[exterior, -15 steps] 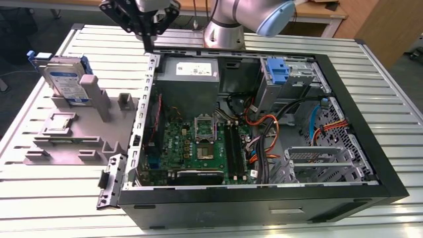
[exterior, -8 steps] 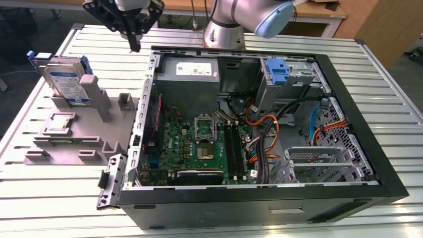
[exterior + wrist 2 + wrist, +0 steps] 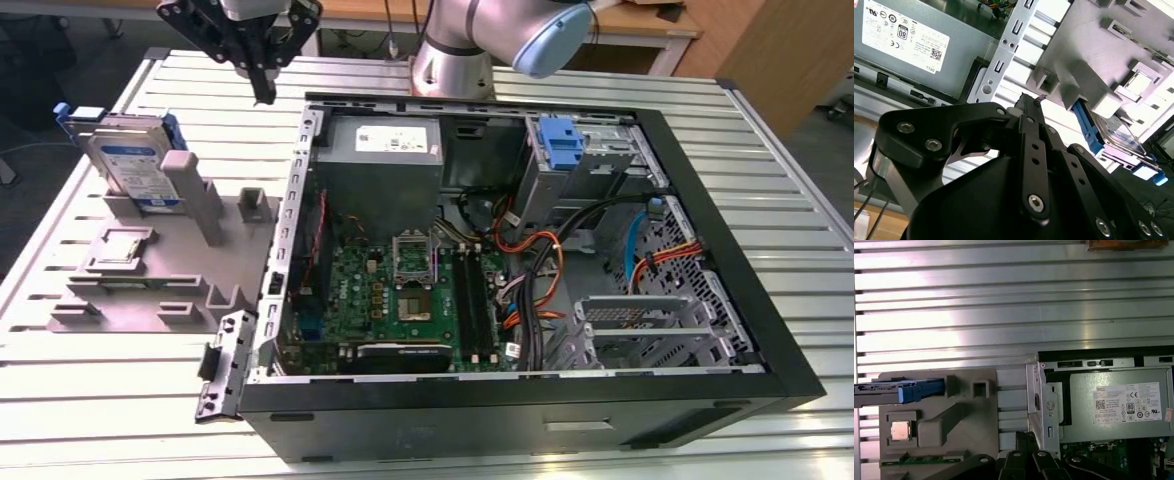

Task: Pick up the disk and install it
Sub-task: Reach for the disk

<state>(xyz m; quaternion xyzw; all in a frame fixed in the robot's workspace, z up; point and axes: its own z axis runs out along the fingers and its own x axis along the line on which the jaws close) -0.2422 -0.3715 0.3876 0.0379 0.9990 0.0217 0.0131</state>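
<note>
The silver-grey disk [image 3: 134,158], flat and rectangular in its blue plastic frame, stands on edge in a matte grey moulded holder [image 3: 134,275] on the ribbed aluminium table [image 3: 80,400], beside the open black computer case [image 3: 534,415]. The arm's black gripper [image 3: 263,92] hangs pointing down near the case's corner, fingers pressed together on nothing, apart from the disk.

This is looking like a robotics lab: a robot arm [image 3: 461,50] is standing on a slatted aluminium table [image 3: 107,400], with an opened desktop computer case [image 3: 534,402] lying beside a grey parts fixture [image 3: 134,300].
</note>
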